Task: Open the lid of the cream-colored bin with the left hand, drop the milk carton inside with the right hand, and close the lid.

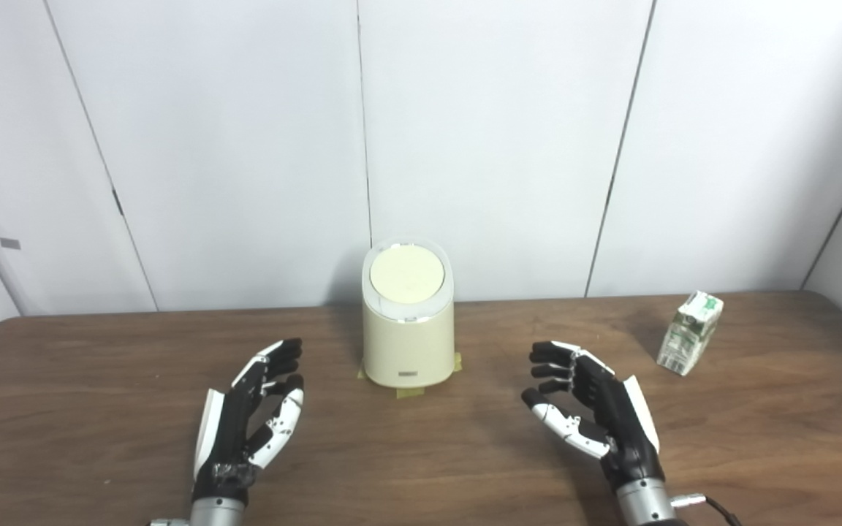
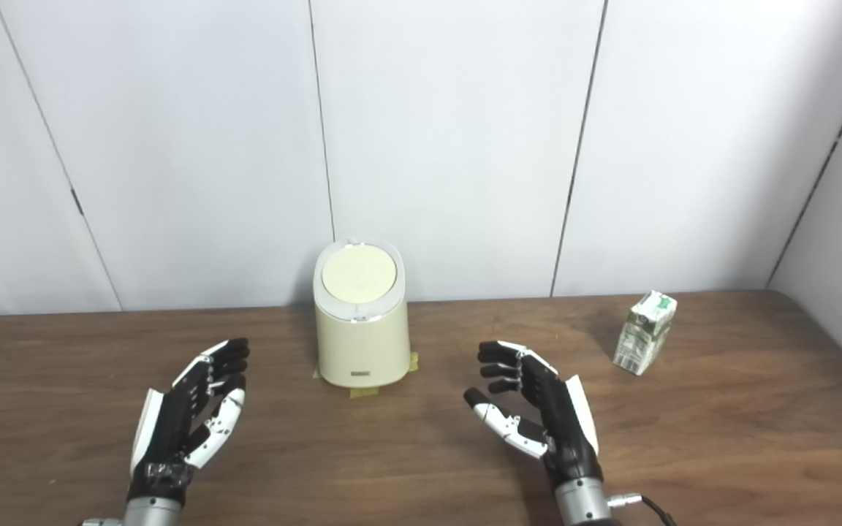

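A cream-colored bin (image 1: 408,343) stands upright at the middle of the wooden table (image 1: 421,453), near the back edge, with its round lid (image 1: 406,275) down. A green and white milk carton (image 1: 689,332) stands tilted at the back right. My left hand (image 1: 249,420) hovers open in front and to the left of the bin, palm facing inward, holding nothing. My right hand (image 1: 593,409) is open in front and to the right of the bin, well left of the carton, fingers slightly curled and empty.
Strips of tape (image 1: 410,392) mark the bin's base on the table. A white panelled wall (image 1: 494,146) rises directly behind the table. A cable (image 1: 721,508) trails from my right wrist.
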### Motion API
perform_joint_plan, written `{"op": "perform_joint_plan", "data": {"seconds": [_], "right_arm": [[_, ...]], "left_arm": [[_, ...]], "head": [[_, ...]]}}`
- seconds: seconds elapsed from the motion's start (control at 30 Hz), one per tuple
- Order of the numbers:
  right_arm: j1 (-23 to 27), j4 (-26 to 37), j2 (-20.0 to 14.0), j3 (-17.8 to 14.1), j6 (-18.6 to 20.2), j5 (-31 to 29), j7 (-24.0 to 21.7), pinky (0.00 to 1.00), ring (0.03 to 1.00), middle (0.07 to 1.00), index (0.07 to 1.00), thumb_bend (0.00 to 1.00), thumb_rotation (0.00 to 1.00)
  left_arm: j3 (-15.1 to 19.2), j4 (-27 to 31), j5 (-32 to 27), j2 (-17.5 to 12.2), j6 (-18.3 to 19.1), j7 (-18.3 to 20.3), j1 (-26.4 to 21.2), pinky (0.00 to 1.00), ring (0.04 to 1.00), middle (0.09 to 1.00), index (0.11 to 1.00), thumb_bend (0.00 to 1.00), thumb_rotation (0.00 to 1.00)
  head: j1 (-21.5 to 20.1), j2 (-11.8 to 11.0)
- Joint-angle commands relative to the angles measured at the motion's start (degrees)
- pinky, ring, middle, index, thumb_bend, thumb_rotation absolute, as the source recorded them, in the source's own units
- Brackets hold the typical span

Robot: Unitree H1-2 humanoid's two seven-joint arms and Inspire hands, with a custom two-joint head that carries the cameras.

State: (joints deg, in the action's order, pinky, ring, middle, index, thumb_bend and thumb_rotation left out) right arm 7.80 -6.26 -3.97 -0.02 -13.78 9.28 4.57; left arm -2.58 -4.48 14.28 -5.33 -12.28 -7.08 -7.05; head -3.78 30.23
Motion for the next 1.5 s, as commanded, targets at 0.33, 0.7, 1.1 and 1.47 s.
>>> {"op": "perform_joint_plan", "data": {"seconds": [0.33,0.7,1.1,1.47], "right_arm": [[-0.7,-1.0,0.0,0.1,-1.3,0.4,0.4,0.6,0.682,0.708,0.689,0.3,0.26],[-0.8,-0.7,0.3,0.1,-0.9,-0.2,0.2,0.6,0.681,0.704,0.686,0.3,0.29],[1.2,-3.7,1.5,0.3,-1.5,-0.1,1.0,0.61,0.691,0.712,0.704,0.29,0.24],[1.7,-5.1,1.3,0.1,-2.0,-1.4,0.7,0.63,0.7,0.717,0.709,0.29,0.2]], "left_arm": [[-0.5,-1.4,1.2,0.5,-2.6,-0.9,2.5,0.67,0.774,0.795,0.79,0.18,0.35],[-0.3,-0.7,0.5,0.3,-1.4,-0.2,2.6,0.7,0.792,0.811,0.801,0.21,0.44],[0.4,4.2,0.7,-1.7,7.2,3.1,-3.1,0.79,0.857,0.866,0.853,0.47,0.74],[-0.1,9.7,4.1,-2.3,19.3,5.4,-14.8,0.9,0.965,0.982,0.979,0.77,0.84]], "head": [[-0.1,0.1],[-0.1,0.2],[-0.5,-1.2],[-0.1,-1.7]]}}
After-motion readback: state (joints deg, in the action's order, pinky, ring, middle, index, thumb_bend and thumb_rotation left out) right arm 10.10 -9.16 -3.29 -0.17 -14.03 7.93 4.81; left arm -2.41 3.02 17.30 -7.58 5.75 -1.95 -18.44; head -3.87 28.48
